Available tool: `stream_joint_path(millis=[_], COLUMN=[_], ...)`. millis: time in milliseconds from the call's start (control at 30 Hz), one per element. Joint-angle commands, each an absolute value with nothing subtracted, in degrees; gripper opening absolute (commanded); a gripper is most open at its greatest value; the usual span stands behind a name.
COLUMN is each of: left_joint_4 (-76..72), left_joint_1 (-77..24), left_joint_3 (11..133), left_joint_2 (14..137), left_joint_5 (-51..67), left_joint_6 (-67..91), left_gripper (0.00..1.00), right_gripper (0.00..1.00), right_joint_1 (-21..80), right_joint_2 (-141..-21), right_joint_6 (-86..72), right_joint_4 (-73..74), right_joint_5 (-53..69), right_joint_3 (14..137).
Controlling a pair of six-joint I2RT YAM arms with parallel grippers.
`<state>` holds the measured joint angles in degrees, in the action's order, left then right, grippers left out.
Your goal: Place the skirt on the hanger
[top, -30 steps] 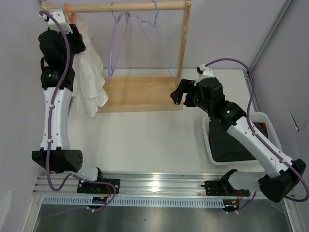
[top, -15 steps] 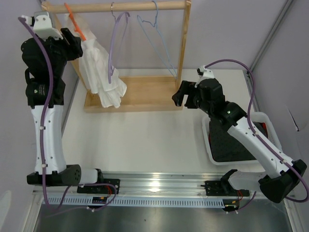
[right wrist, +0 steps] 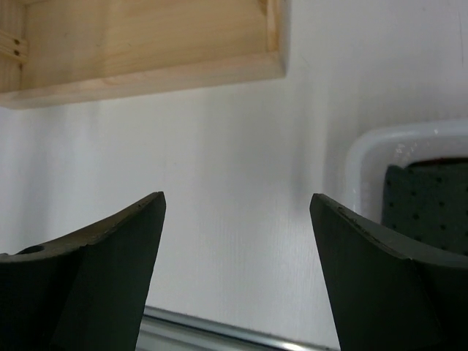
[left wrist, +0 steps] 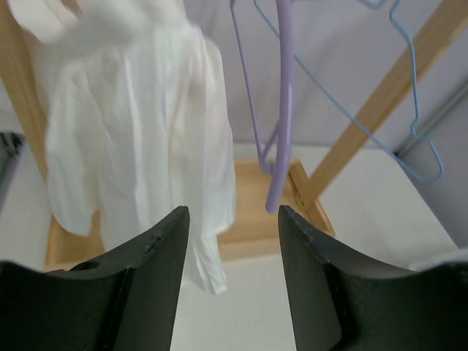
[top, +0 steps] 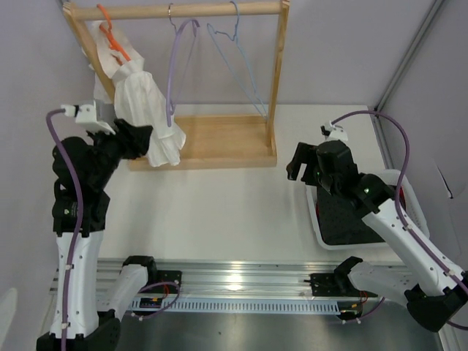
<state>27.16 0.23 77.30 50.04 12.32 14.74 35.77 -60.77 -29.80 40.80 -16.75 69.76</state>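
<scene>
The skirt point(top: 142, 110) hangs bunched on the orange hanger point(top: 113, 40), whose hook sits over the left end of the wooden rail point(top: 212, 9). The purple hanger point(top: 175, 66) and then the light blue hanger point(top: 241, 58) hang to its right. The skirt's hem drops to the rack's wooden base point(top: 219, 139).

The left fingers point(left wrist: 153, 256) are parted with nothing between them, pointing at the lower skirt. From above they look just beside the hem, but contact cannot be judged.

The right fingers point(right wrist: 117, 248) are spread wide and empty above the bare surface point(top: 219, 212), near the white bin point(top: 406, 186). A dark cloth point(top: 344, 216) fills the bin. Something red shows at the bin's edge, too small to identify.
</scene>
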Motion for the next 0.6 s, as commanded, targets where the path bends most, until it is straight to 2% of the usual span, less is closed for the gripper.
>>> stream_joint_path(millis=[0, 133, 333, 567], left_joint_4=[26.2, 25.9, 26.0, 23.8], left_joint_1=[-2.0, -3.5, -7.7, -13.5], left_joint_3=[69.4, 58.3, 48.3, 44.1], left_joint_2=[45.8, 40.1, 36.0, 37.3], left_joint_5=[17.7, 19.9, 20.4, 19.2], left_joint_6=[19.1, 20.6, 21.1, 21.4], left_gripper=[0.57, 0.57, 0.56, 0.56], right_gripper=[0.88, 0.91, 0.92, 0.91], right_joint_1=[35.3, 35.3, 35.2, 35.2], right_joint_2=[-57.0, -53.3, -50.7, -50.8], right_joint_6=[-33.0, -36.0, -38.1, -37.6], right_joint_4=[44.6, 44.4, 43.3, 42.4], right_joint_5=[-18.8, -19.1, -20.0, -20.0], right_joint_3=[65.5, 60.8, 58.8, 59.2])
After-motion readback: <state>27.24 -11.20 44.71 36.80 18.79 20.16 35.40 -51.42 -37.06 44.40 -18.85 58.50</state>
